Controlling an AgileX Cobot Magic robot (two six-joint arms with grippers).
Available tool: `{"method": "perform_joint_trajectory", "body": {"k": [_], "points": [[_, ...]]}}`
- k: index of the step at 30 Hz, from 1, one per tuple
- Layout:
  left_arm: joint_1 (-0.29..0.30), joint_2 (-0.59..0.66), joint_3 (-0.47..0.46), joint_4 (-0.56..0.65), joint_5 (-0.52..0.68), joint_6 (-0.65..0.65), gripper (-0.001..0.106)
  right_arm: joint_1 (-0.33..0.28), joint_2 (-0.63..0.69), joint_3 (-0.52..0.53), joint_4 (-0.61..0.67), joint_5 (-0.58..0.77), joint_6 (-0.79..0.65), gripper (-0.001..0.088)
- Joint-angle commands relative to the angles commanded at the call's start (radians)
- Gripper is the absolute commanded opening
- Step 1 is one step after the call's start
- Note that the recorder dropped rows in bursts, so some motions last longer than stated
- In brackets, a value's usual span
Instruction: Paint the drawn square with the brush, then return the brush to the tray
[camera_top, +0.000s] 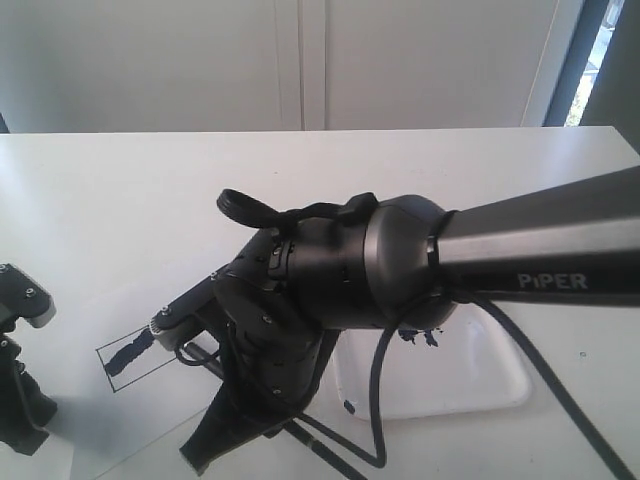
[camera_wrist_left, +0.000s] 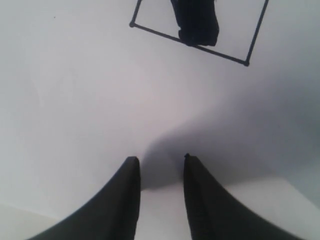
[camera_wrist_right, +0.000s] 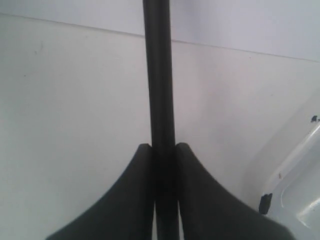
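The brush (camera_wrist_right: 159, 75) is held by its thin black handle between the two fingers of the right pincer (camera_wrist_right: 163, 146), which is clenched on it. The handle runs straight on past the fingertips. In the exterior view its silver ferrule sits at the edge of the drawn square (camera_top: 150, 365), and the dark tip lies inside the outline.

The square is a small tilted frame of thin black lines on the white bench (camera_top: 150, 180), left of the middle. Most of its inside is white, with one dark streak on the ferrule side. In the left wrist view a dark mass reaches the square's nearer line; whether that is bristle or paint I cannot tell.

Bare bench lies behind the square and to its left. The right arm (camera_top: 520, 250) comes in from the right and hides the ground between the square and the tray (camera_top: 470, 385). The left pincer (camera_wrist_left: 160, 159) is released, its fingers apart with nothing between them, and a stretch of bare white separates it from the square.

The glossy white tray lies to the right of the square, partly under the arm. It shows navy spatter (camera_top: 420, 337) near its far edge and a small dark mark on its rim.
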Motion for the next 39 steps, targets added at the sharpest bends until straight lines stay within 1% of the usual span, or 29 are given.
{"method": "perform_joint_trajectory", "body": {"k": [4,11,17,24,30,34,38,39], "points": [[0.000,0.000,0.000,0.000,0.000,0.000,0.037,0.000,0.000,0.000,0.017,0.000,-0.008,0.0000],[0.000,0.000,0.000,0.000,0.000,0.000,0.037,0.000,0.000,0.000,0.130,-0.021,-0.114,0.0000],[0.000,0.000,0.000,0.000,0.000,0.000,0.037,0.000,0.000,0.000,0.137,-0.030,-0.121,0.0000],[0.000,0.000,0.000,0.000,0.000,0.000,0.037,0.000,0.000,0.000,0.253,-0.049,-0.224,0.0000],[0.000,0.000,0.000,0.000,0.004,-0.004,0.037,0.000,0.002,-0.036,0.268,-0.036,-0.240,0.0000],[0.000,-0.002,0.000,0.000,0.001,-0.006,0.037,0.000,0.002,-0.060,0.268,0.019,-0.240,0.0000],[0.000,-0.002,0.000,0.000,-0.028,-0.085,0.037,0.000,0.000,-0.060,0.266,0.019,-0.240,0.0000],[0.000,-0.002,0.000,0.000,-0.036,-0.087,0.037,0.000,0.000,-0.060,0.266,0.028,-0.240,0.0000]]}}
